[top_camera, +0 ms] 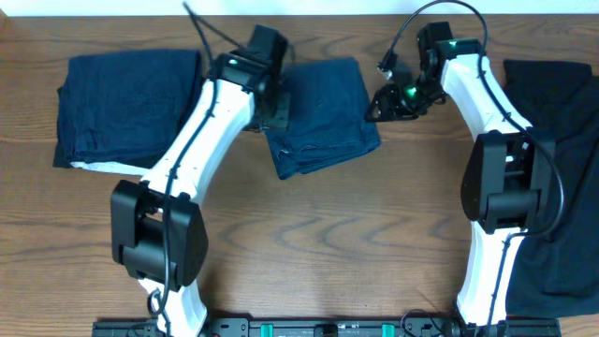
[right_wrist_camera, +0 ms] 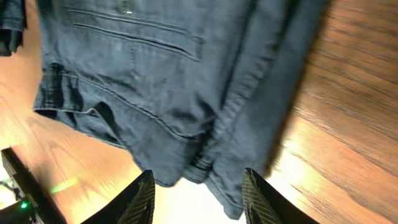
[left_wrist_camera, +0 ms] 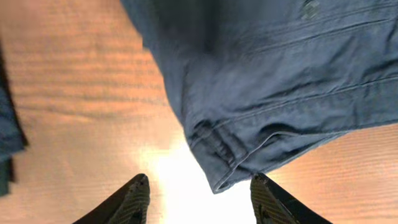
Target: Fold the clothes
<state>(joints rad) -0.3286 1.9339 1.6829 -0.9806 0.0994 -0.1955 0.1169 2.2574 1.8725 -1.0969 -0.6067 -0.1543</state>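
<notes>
A folded navy denim garment (top_camera: 320,114) with stitched seams lies at the table's middle back. My left gripper (top_camera: 274,112) hovers at its left edge. In the left wrist view its jaws (left_wrist_camera: 199,186) stand open and a hemmed corner of the denim (left_wrist_camera: 217,177) pokes between them, touching neither finger. My right gripper (top_camera: 379,105) is at the garment's right edge. It is open too (right_wrist_camera: 198,186), with a fold of the denim (right_wrist_camera: 205,163) lying loose between its fingers. Other clothes: a folded navy pile (top_camera: 126,108) at the left and a black garment (top_camera: 562,178) at the right.
The wooden table (top_camera: 328,234) shows bare wood in front of the denim. A white strip (top_camera: 103,168) peeks from under the left pile. The black garment spreads to the right of the right arm's base (top_camera: 505,187). A cable (top_camera: 201,33) runs along the left arm.
</notes>
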